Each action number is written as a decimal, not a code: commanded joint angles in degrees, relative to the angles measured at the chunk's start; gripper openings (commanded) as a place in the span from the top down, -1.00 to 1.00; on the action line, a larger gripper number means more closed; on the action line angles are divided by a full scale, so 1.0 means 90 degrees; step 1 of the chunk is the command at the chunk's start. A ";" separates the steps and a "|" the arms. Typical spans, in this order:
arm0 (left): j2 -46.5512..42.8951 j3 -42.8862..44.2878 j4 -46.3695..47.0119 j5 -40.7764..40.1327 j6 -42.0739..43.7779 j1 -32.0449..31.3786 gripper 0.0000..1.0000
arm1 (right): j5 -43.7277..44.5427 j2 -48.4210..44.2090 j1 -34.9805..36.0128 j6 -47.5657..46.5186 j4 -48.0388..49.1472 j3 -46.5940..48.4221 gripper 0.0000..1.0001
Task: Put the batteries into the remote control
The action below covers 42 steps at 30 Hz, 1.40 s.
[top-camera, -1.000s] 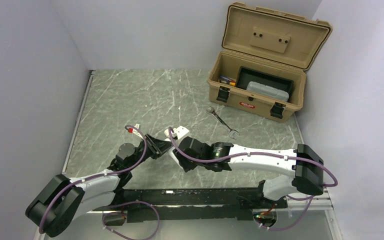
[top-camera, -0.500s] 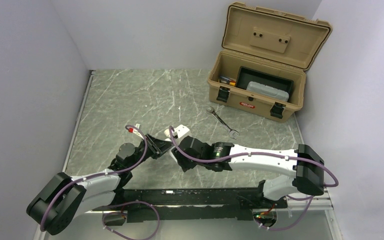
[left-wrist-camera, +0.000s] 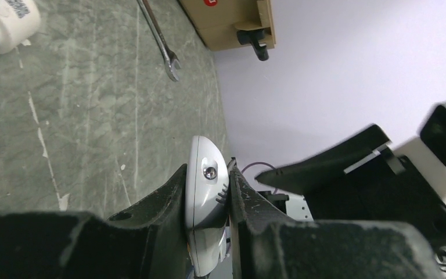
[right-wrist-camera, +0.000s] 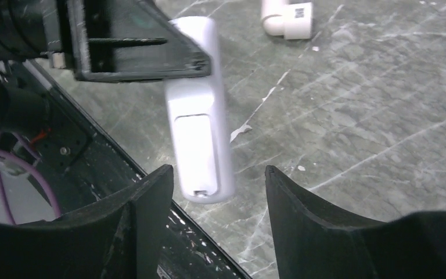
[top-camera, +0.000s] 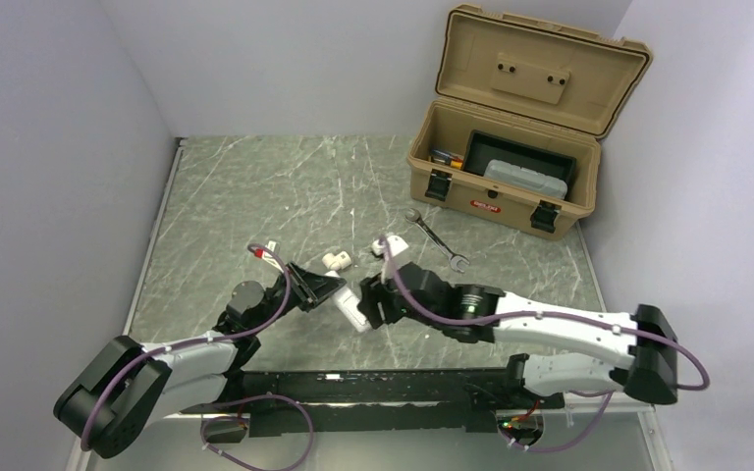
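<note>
The remote control point(left-wrist-camera: 206, 186) is a slim white handset held edge-on above the table, with my left gripper point(left-wrist-camera: 207, 174) shut on its sides. In the right wrist view the remote control point(right-wrist-camera: 200, 116) shows its plain back with a rectangular panel, and the left gripper's finger point(right-wrist-camera: 133, 40) covers its upper end. My right gripper point(right-wrist-camera: 219, 171) stands open just beside the remote's free end, not touching it. From above, the left gripper point(top-camera: 329, 289), the remote control point(top-camera: 351, 308) and the right gripper point(top-camera: 369, 304) meet near the table's front middle. The batteries are out of view.
A stubby white pipe fitting point(top-camera: 336, 260) lies just beyond the grippers. A silver wrench point(top-camera: 437, 240) lies further right. An open tan toolbox point(top-camera: 511, 147) stands at the back right. The black base rail point(top-camera: 373, 388) runs along the near edge.
My right gripper's jaws have widened and its arm has shifted right and back from the remote, uncovering the pipe fitting. The left gripper keeps the remote still.
</note>
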 commanded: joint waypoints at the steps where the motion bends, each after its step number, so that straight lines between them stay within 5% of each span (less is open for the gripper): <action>1: 0.0008 0.0090 0.0827 0.0374 -0.0175 -0.0024 1.00 | -0.0746 -0.1109 -0.0539 0.0461 0.0902 -0.0884 -0.27; 12: 0.0161 0.0201 0.1497 0.0696 -0.0582 -0.0022 1.00 | -0.2869 -0.2818 -0.1454 0.0919 0.2713 -0.2755 -0.37; 26: 0.0132 0.0242 0.1735 0.0773 -0.0698 -0.0019 1.00 | -0.3646 -0.2315 -0.1664 0.1315 0.3972 -0.3209 -0.51; 42: 0.0106 0.0212 0.1830 0.0776 -0.0775 -0.0025 1.00 | -0.3843 -0.1876 -0.1770 0.1464 0.4376 -0.3309 -0.39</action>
